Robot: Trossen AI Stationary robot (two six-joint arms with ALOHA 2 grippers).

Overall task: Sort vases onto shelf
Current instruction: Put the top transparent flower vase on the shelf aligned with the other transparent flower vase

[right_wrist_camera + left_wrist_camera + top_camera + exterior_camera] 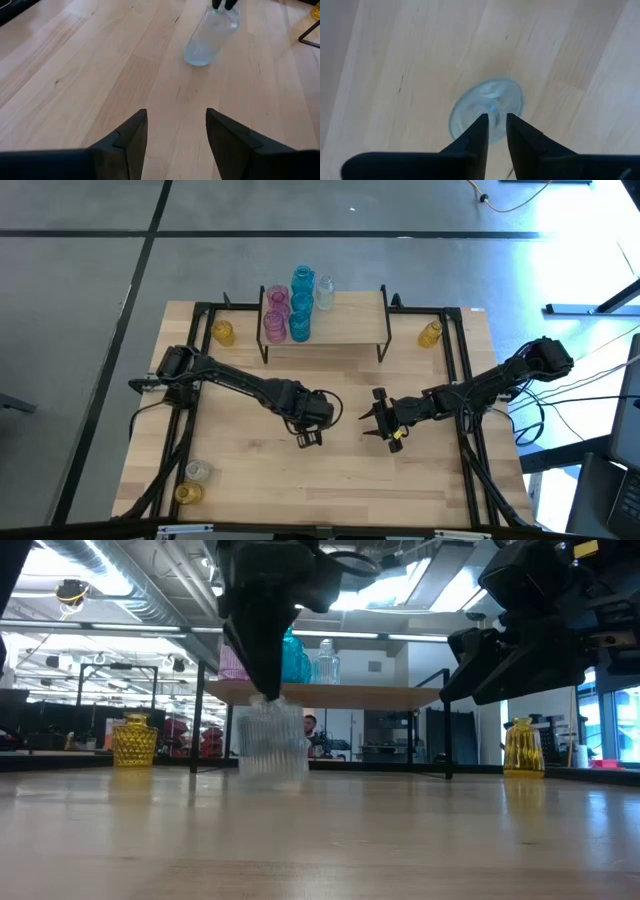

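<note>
Pale wooden surface (330, 480) on a grey floor (90, 290); cables (600, 375) trail alongside; ceiling lights (90, 560) overhead.

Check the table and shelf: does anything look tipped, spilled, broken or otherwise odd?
Nothing stands out. The clear vase in the left gripper is held upright off the table, and the vases on the shelf look upright too.

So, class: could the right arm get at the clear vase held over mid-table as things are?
Probably not cleanly: the left end effector holds the clear vase, its fingers at the neck. The open right end effector faces it across bare wood.
</note>
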